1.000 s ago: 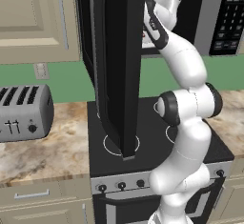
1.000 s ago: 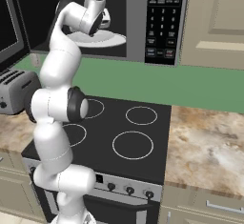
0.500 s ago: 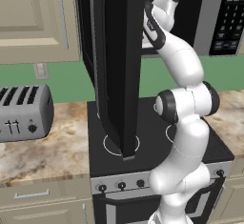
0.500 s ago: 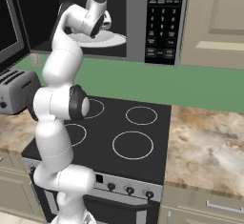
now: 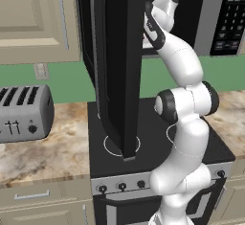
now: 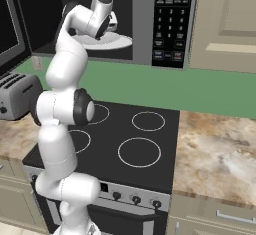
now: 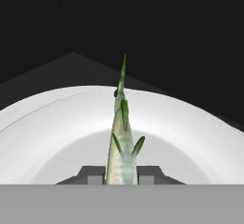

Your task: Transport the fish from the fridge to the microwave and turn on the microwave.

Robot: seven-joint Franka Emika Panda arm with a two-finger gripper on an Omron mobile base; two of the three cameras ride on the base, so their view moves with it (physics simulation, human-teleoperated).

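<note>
**Half the job looks done: fish is at the microwave, not dropped yet**

One thing is pretty clear from the hand view: the gripper (image 7: pixel 121 175) is clamped on the fish (image 7: pixel 122 142), with the two dark fingertips pressed against either side of its body. The fish sticks out ahead of the hand, over the white turntable plate (image 7: pixel 57 127) inside the microwave (image 6: pixel 145 24). Can't tell if it's touching the plate or hanging just above it.

So by my read, the carry from the fridge is basically finished. What's left: let go of the fish on the plate, pull the arm out, swing the door (image 5: pixel 119 66) shut, then hit something on the keypad (image 6: pixel 169 21) to start it.

Stuff around: the stovetop (image 6: pixel 135 139) sits right under the microwave, a silver toaster (image 5: pixel 24 111) is on the counter to the left, and cabinets (image 6: pixel 225 24) are off to the right.

Main obstacle, I'd say, is that open door. It hangs wide out over the stove just beside the arm, so backing out needs some care not to clip it.
</note>
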